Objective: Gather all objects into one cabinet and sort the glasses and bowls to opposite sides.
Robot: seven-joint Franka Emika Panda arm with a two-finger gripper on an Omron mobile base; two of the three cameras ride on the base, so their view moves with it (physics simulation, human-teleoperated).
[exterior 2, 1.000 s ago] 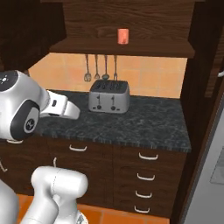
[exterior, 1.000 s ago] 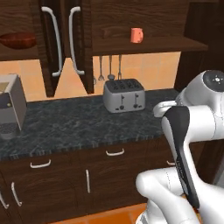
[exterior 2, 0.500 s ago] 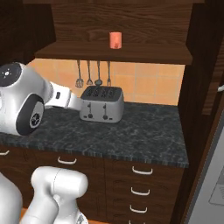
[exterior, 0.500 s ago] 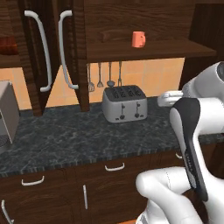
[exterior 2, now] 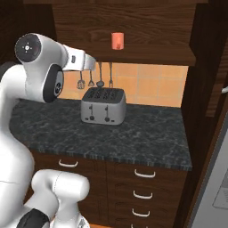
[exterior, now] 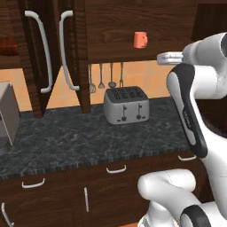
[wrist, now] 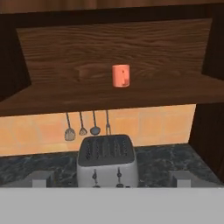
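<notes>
An orange-red cup (exterior: 140,39) (exterior 2: 117,41) (wrist: 121,75) stands upright on the open wood shelf (wrist: 131,94) above the toaster. My gripper (wrist: 111,179) is open, its fingertips (wrist: 41,178) wide apart with nothing between them, facing the cup from a distance at about shelf height. The hand (exterior: 170,57) (exterior 2: 82,62) hangs over the counter, short of the shelf. At the far left the cabinet (exterior: 29,57) has its doors swung open, their long curved silver handles (exterior: 42,53) showing. Inside it, part of the reddish-brown bowl (exterior: 6,45) shows at the frame edge.
A silver toaster (exterior: 126,105) (exterior 2: 103,106) (wrist: 106,159) sits on the dark stone counter (exterior: 66,142) below the cup. Utensils (wrist: 83,127) hang on the wall behind it. A coffee machine (exterior: 6,115) stands at the left. Drawer cabinets (exterior 2: 147,191) run under the counter.
The whole picture has shifted and grown: the base has driven closer to the counter. My hand has risen from counter height to shelf height. The gripper stayed open.
</notes>
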